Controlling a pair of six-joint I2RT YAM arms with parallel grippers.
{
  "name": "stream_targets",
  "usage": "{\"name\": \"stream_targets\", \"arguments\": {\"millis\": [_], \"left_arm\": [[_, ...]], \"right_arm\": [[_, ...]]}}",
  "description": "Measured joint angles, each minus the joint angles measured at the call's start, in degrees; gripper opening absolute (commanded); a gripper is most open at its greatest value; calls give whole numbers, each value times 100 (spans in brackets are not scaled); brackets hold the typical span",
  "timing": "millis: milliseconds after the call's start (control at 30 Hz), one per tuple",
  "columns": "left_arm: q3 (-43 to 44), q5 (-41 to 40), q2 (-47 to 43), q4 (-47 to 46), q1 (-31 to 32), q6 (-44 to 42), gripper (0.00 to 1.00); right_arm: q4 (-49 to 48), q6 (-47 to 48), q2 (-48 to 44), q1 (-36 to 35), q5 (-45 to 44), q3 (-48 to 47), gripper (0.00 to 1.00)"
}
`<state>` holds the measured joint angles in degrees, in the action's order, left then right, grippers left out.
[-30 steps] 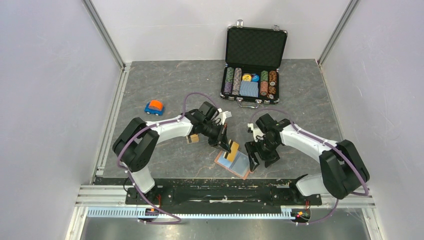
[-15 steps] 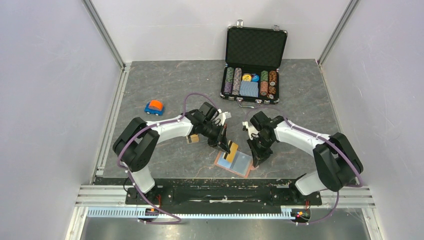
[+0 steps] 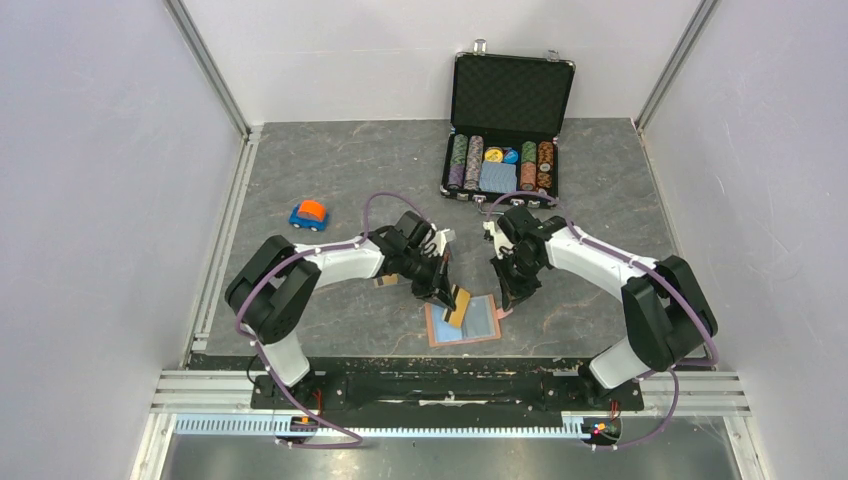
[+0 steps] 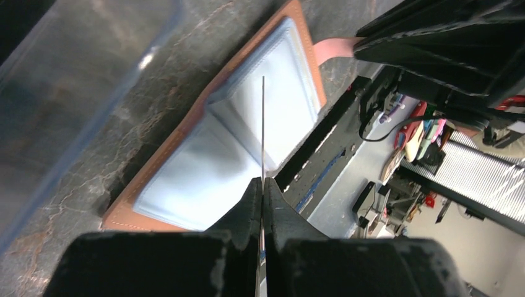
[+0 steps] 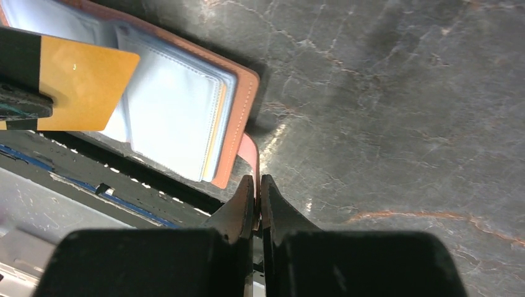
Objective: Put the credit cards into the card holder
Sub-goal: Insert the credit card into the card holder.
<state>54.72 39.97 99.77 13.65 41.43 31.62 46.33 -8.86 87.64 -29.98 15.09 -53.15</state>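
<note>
The tan card holder (image 3: pixel 480 322) lies open on the table, its blue sleeves (image 4: pixel 186 179) facing up. My left gripper (image 3: pixel 447 296) is shut on a gold credit card (image 3: pixel 460 304), held on edge over the sleeves; it shows as a thin line (image 4: pixel 263 124) in the left wrist view and as a gold face (image 5: pixel 83 86) in the right wrist view. My right gripper (image 3: pixel 508 304) is at the holder's right edge, shut on its pink-brown snap tab (image 5: pixel 249 151). Another gold card lies beside the left forearm.
An open black poker-chip case (image 3: pixel 505 150) stands at the back. A blue and orange toy car (image 3: pixel 309 214) sits at the left. A clear plastic box (image 4: pixel 62 93) lies close to the left gripper. The black base rail (image 3: pixel 430 365) runs just below the holder.
The right gripper was open beside the holder; it has shut on the snap tab and drawn back, turning the holder squarer to the table edge. The left gripper kept its card and shifted slightly.
</note>
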Motion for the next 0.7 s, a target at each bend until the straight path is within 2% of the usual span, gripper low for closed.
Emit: {"name": "stream_targets", "arguments": {"millis": [467, 633, 700], "left_arm": [[-592, -431, -216, -973, 0, 1104, 2], [-697, -452, -229, -1322, 2, 1414, 2], [-732, -457, -229, -1408, 13, 1499, 2]], "right_arm": [[-278, -129, -428, 474, 98, 800, 0], [-365, -214, -660, 509, 205, 1064, 9], [-415, -238, -719, 511, 243, 1128, 23]]}}
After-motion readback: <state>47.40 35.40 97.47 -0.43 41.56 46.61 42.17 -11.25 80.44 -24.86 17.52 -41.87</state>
